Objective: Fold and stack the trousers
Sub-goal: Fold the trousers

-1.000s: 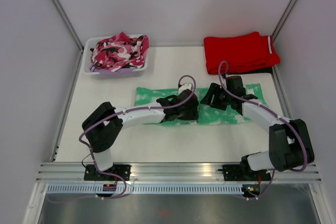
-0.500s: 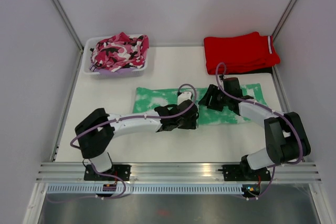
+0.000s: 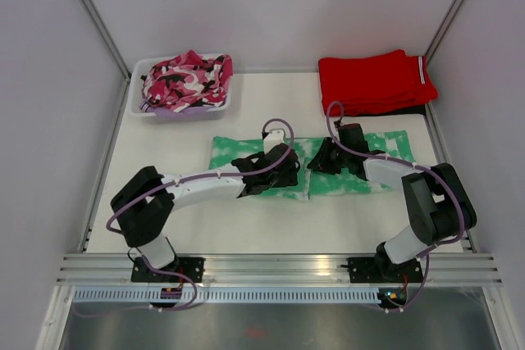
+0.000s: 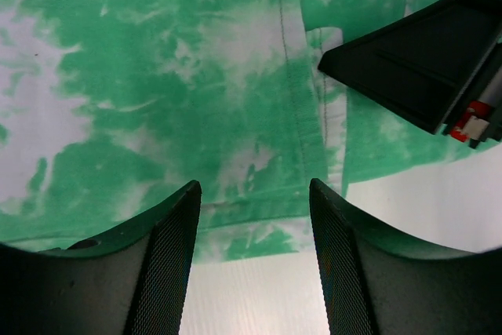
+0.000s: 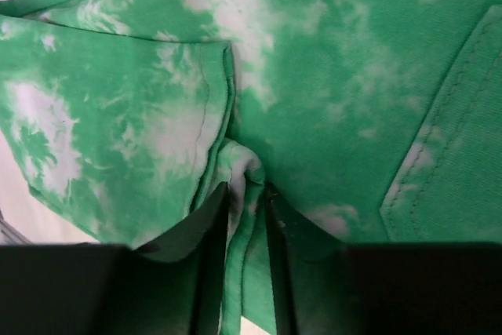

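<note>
White table, pale walls; left tool wide over trousers; right tool pinching trousers fold.

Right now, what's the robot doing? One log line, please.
left gripper: open above trousers | right gripper: pinching trousers fold

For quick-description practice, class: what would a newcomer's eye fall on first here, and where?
Green tie-dye trousers lie spread across the middle of the table. The right arm's fingers pinch a ridge of the cloth; the left arm's fingers stand open over it. At the back are red trousers, right, and a pink camouflage garment in a tub, left.
</note>
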Available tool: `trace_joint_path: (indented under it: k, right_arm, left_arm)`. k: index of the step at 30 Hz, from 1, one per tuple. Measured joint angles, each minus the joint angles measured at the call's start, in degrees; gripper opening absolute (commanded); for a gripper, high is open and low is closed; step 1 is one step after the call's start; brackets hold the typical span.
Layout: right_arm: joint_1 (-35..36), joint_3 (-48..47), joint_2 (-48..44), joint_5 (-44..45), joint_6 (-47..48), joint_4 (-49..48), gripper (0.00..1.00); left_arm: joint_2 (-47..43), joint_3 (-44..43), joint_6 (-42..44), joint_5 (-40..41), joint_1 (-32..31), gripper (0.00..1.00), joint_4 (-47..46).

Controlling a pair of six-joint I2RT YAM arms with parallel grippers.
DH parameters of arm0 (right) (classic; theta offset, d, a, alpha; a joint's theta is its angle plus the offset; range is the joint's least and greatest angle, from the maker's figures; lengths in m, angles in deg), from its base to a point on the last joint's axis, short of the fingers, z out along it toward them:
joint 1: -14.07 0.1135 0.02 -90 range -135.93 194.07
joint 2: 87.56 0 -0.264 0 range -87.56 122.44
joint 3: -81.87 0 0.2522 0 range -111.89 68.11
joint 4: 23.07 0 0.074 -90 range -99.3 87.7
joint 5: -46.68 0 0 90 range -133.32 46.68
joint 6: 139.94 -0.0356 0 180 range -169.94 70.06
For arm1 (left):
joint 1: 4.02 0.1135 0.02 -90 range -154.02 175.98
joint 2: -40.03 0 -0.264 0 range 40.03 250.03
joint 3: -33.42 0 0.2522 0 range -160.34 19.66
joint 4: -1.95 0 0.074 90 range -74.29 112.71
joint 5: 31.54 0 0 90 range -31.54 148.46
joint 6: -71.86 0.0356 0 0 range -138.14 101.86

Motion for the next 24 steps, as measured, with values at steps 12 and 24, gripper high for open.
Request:
trace_joint_path:
  k: [12,24]
  right_arm:
    - [0.11,0.00,0.09,3.06,-0.74,0.50,0.00]
    - [0.13,0.00,0.09,3.65,-0.74,0.48,0.00]
  left_arm:
    - [10.45,-9.68,11.65,-1.62,-0.07,0.64,-1.53]
    - [16.72,-12.90,12.85,-1.68,-0.07,0.51,0.15]
